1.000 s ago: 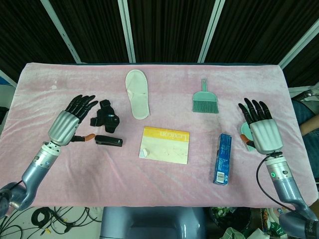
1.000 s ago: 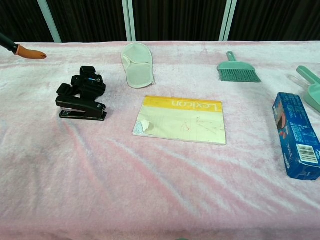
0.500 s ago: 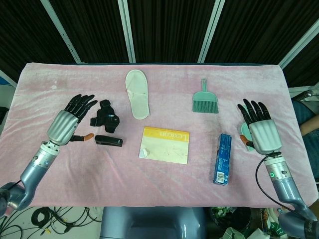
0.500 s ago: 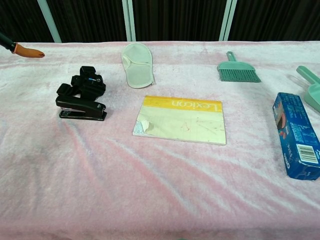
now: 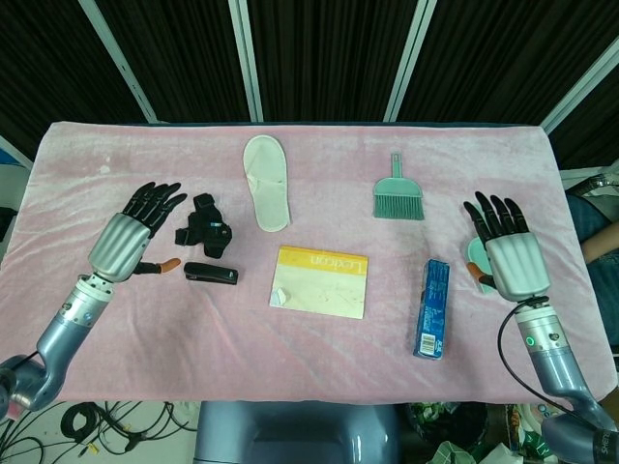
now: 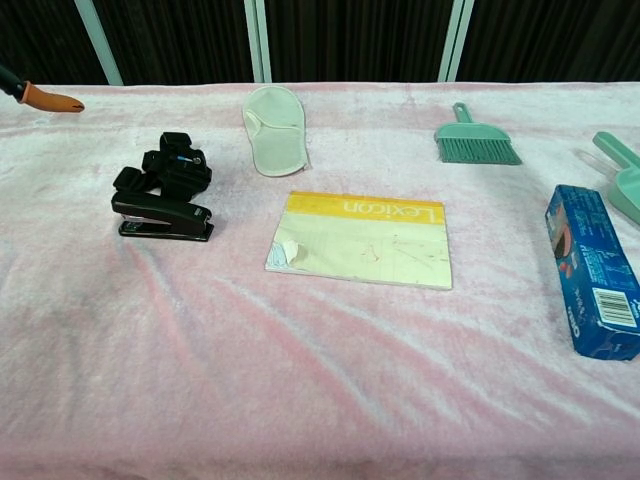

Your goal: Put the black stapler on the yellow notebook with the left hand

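The black stapler [image 5: 211,275] [image 6: 162,217] lies flat on the pink cloth, left of the yellow-topped notebook [image 5: 320,281] [image 6: 361,239]. My left hand [image 5: 130,236] hovers just left of the stapler, fingers spread and holding nothing; only its orange thumb tip [image 6: 48,99] shows in the chest view. My right hand [image 5: 507,250] is at the far right, fingers apart and empty, over a green dustpan [image 6: 623,178].
A black strap-like object [image 5: 206,227] [image 6: 170,168] lies right behind the stapler. A white slipper [image 5: 265,181], a green hand brush [image 5: 397,194] and a blue box [image 5: 432,307] also lie on the pink table cover [image 5: 319,358].
My left hand has drifted slightly left and away from the stapler. Nothing else has moved.
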Robot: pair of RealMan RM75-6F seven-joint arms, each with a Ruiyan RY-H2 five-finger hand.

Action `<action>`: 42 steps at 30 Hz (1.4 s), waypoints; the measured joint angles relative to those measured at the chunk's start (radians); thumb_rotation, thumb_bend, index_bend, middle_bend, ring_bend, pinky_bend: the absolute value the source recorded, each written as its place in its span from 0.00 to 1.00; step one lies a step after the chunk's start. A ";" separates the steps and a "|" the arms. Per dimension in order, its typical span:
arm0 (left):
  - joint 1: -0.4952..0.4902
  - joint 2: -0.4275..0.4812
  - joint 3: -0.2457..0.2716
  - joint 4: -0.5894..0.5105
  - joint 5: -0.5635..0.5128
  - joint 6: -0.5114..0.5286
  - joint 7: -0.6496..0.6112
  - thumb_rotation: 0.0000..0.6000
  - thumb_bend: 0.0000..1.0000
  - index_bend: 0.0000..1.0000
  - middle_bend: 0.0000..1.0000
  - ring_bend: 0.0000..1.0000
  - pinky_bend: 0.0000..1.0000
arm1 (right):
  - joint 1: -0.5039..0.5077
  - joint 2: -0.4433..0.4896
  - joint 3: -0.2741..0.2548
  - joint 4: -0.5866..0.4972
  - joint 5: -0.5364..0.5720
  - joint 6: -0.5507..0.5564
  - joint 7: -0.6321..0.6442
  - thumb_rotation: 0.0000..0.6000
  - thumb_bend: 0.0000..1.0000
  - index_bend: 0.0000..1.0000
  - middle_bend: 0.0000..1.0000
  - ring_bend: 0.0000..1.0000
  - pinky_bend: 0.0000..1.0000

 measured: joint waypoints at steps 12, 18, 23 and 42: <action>-0.042 0.103 -0.014 -0.219 -0.198 -0.276 0.265 1.00 0.15 0.16 0.20 0.09 0.13 | -0.013 0.006 -0.004 -0.002 0.007 0.007 -0.005 1.00 0.10 0.04 0.00 0.00 0.07; -0.101 0.184 -0.009 -0.334 -0.430 -0.514 0.401 1.00 0.16 0.19 0.25 0.10 0.15 | -0.017 0.011 0.000 -0.008 0.007 0.015 -0.003 1.00 0.10 0.04 0.00 0.00 0.07; -0.154 0.210 0.009 -0.390 -0.586 -0.569 0.562 1.00 0.17 0.22 0.30 0.14 0.18 | -0.018 0.007 -0.003 -0.002 0.008 0.012 -0.003 1.00 0.10 0.04 0.00 0.00 0.07; -0.196 -0.007 0.045 -0.198 -0.566 -0.519 0.646 1.00 0.22 0.33 0.40 0.22 0.22 | -0.029 -0.008 -0.006 0.047 0.010 0.010 0.039 1.00 0.10 0.04 0.00 0.00 0.07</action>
